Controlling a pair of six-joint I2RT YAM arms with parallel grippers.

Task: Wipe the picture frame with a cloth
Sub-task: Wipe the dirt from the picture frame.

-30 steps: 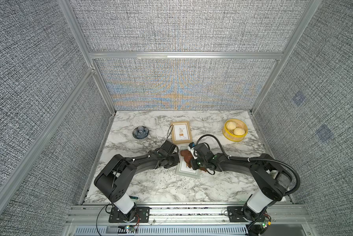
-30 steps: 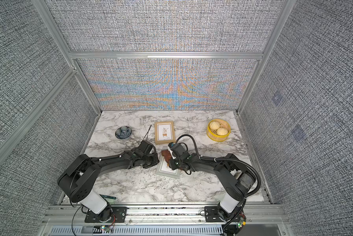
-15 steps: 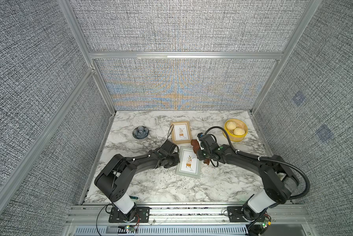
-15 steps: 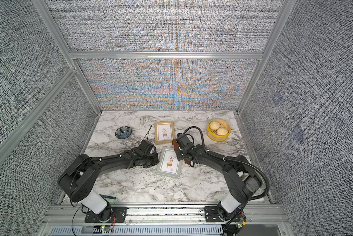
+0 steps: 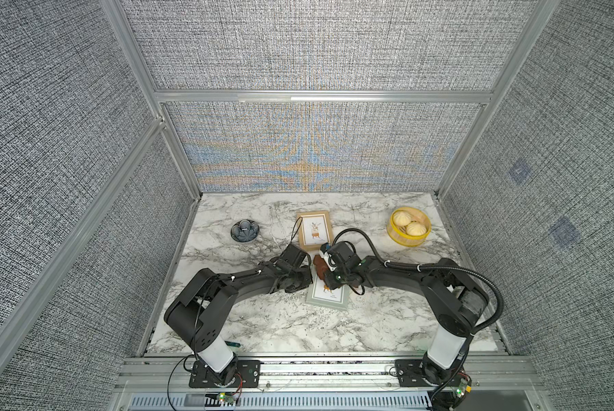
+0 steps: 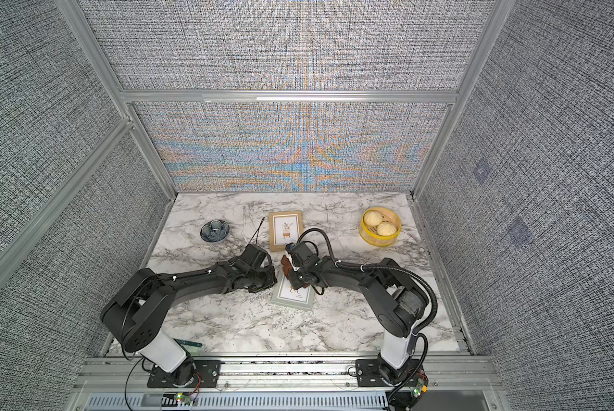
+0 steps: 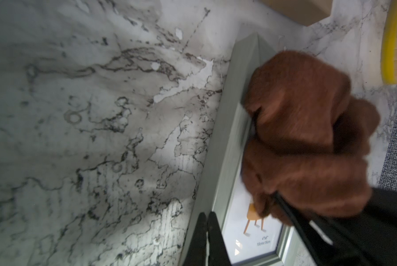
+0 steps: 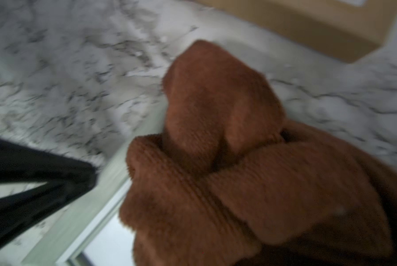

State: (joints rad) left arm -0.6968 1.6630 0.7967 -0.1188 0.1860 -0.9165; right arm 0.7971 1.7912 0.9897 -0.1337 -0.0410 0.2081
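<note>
Bearing frame under cloth: marble tabletop, woven walls.

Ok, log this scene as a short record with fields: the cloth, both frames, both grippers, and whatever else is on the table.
cloth: bunched, reddish-brown, on the grey frame's far end
grey frame: flat on table, partly covered
wooden frame: flat, behind it, untouched
left gripper: shut, tips at grey frame's side edge
right gripper: shut on cloth
others: blue bowl, yellow basket with two buns
</note>
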